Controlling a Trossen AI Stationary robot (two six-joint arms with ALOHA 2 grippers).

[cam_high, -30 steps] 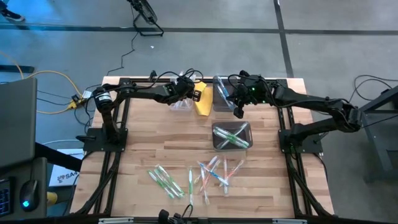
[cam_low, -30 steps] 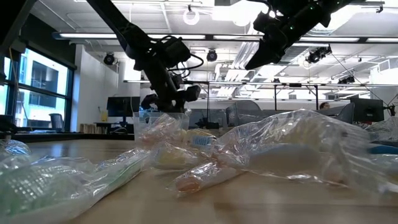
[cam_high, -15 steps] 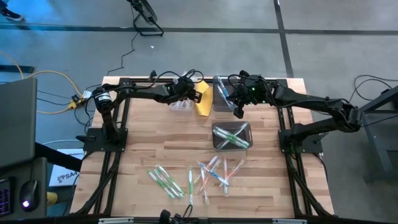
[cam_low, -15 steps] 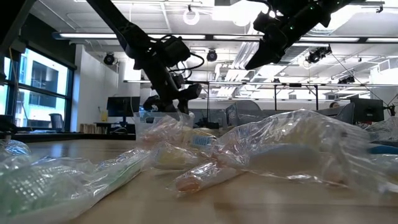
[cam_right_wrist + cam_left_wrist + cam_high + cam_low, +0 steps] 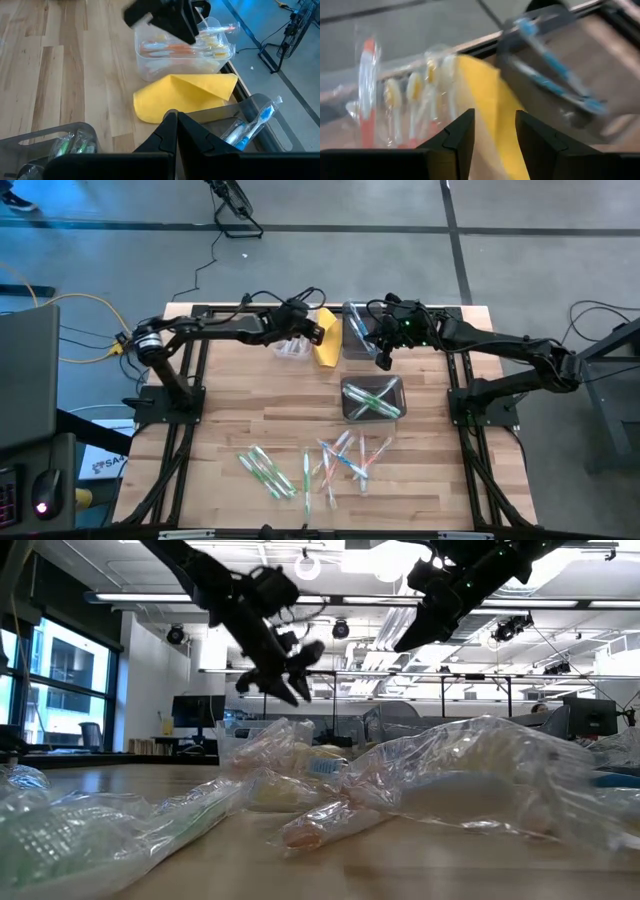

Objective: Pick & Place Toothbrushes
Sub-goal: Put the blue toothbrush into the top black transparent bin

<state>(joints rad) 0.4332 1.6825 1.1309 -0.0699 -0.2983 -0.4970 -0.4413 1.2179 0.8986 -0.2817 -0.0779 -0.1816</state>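
Note:
Orange toothbrushes (image 5: 176,48) lie in a clear bin (image 5: 290,346) at the far edge. My left gripper (image 5: 495,117) hangs open above that bin's right end with nothing between its fingers; it also shows in the right wrist view (image 5: 172,20). Blue toothbrushes (image 5: 555,70) lie in a grey bin (image 5: 355,330) at the far middle. Green ones (image 5: 375,400) lie in another grey bin at the table's centre. Several wrapped toothbrushes (image 5: 300,465) lie loose on the near half. My right gripper (image 5: 176,116) is shut and hangs in the air near the far grey bin.
A yellow folded cloth (image 5: 327,340) lies flat between the clear bin and the far grey bin, just below my left gripper. Bare wood shows at the table's left and between the bins and the loose toothbrushes. Crinkled clear wrappers (image 5: 450,780) fill the near foreground.
My left gripper has risen out of the clear bin, clear of its rim. It has tipped up toward level and shifted a little toward the yellow cloth. The toothbrushes in the bin stay where they were.

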